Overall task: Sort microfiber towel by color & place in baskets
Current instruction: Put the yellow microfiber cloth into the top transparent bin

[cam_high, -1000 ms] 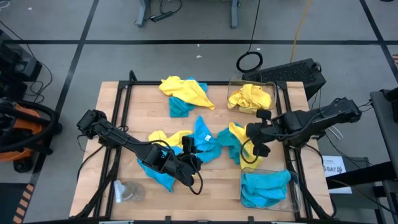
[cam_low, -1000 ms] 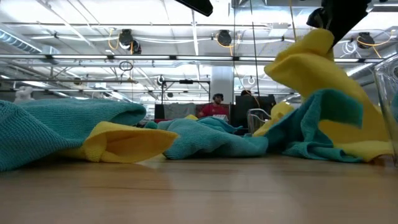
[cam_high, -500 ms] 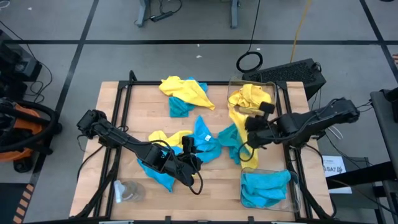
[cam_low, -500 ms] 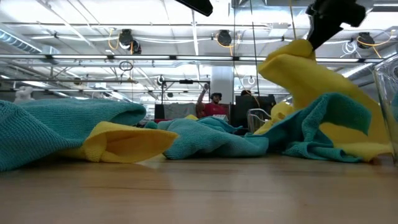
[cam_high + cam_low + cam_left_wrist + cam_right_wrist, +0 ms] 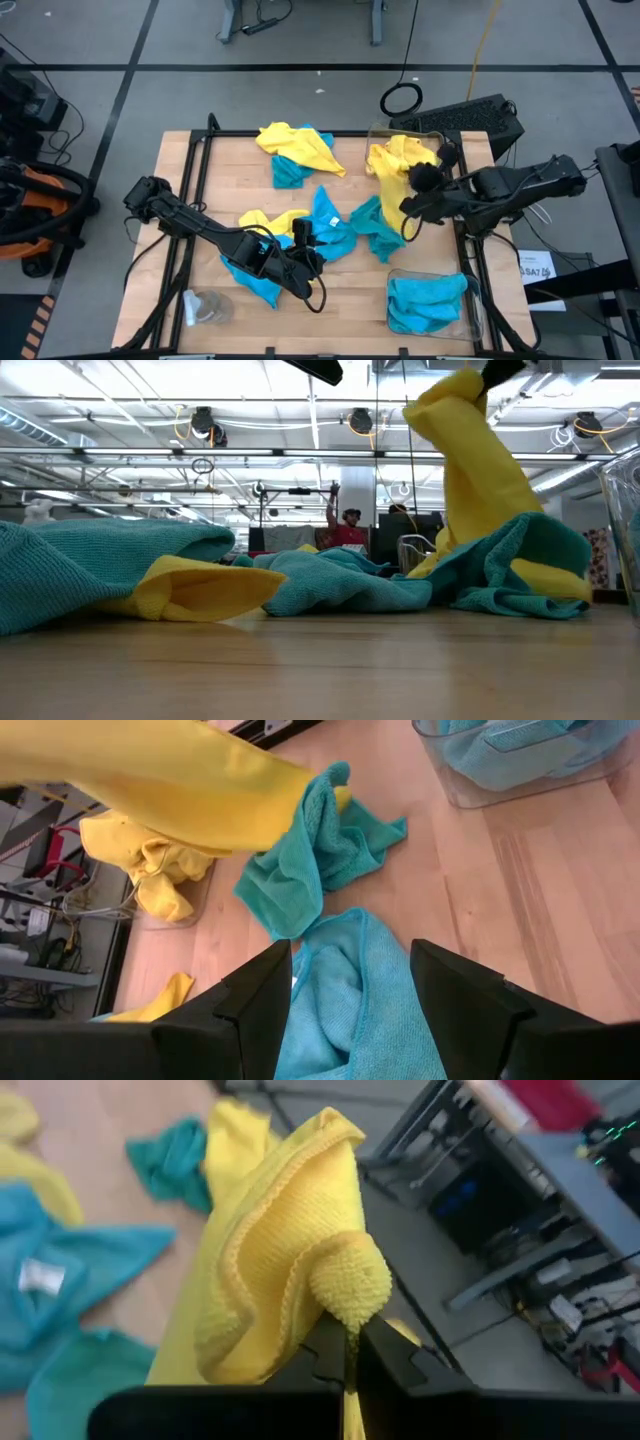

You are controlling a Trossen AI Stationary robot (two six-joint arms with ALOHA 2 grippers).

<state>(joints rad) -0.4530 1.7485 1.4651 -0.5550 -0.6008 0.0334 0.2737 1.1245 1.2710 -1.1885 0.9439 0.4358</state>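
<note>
**Yellow towel lifted beside its basket**

The right claw point(image 5: 427, 177) is clamped tight on a yellow towel point(image 5: 388, 180), holding it raised off the wooden surface point(image 5: 350, 300) just beside the far clear basket point(image 5: 380, 131), which holds yellow cloths. The towel's lower end hangs down to a turquoise towel point(image 5: 374, 228) lying beneath it. The near basket point(image 5: 470, 310) holds turquoise cloths. The left claw point(image 5: 305, 262) hovers above a mixed heap of towels near the middle of the surface, its fingers point(image 5: 255, 1000) spread apart with nothing gripped, a turquoise cloth point(image 5: 355, 990) lying under them. Another yellow and turquoise pile point(image 5: 295, 150) lies at the far edge
</note>
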